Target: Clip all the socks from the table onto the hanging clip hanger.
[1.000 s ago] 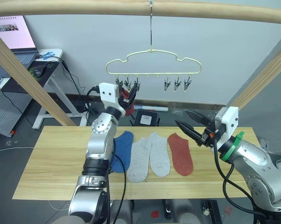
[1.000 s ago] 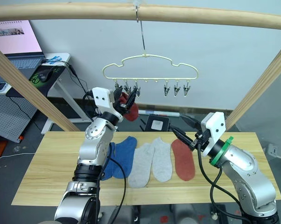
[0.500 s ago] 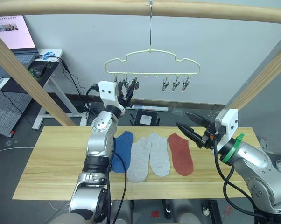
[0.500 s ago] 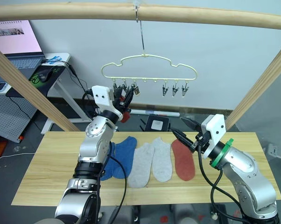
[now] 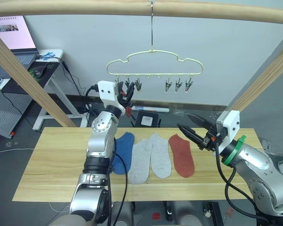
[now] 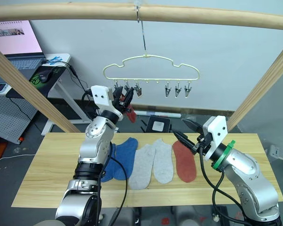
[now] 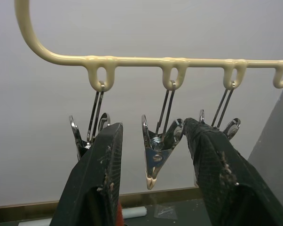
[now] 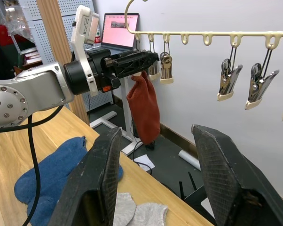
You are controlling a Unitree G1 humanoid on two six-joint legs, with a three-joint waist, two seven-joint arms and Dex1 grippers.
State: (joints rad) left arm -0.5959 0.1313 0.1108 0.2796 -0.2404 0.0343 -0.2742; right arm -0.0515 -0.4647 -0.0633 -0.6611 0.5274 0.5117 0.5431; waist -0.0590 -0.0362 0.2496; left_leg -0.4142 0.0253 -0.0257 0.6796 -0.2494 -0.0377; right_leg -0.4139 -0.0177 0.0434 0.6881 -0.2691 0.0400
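The pale-yellow clip hanger hangs by its hook from the top pole. My left gripper is raised to its left clips and open, with the second clip between its fingers. A rust-red sock hangs just under those fingers, below the leftmost clip; the fingers hide its top. On the table lie blue socks, two light grey socks and a rust-red sock. My right gripper hovers open above the table, right of that sock.
Thick wooden poles frame the scene, with slanted ones at both sides. Three clips hang free on the hanger's right. A desk with a laptop stands at the back left. A black box lies on the floor behind the table.
The rust-red sock, earlier bunched at my left fingers, now hangs lower beneath them. The hanger swung slightly left and came back. My right gripper dropped a little.
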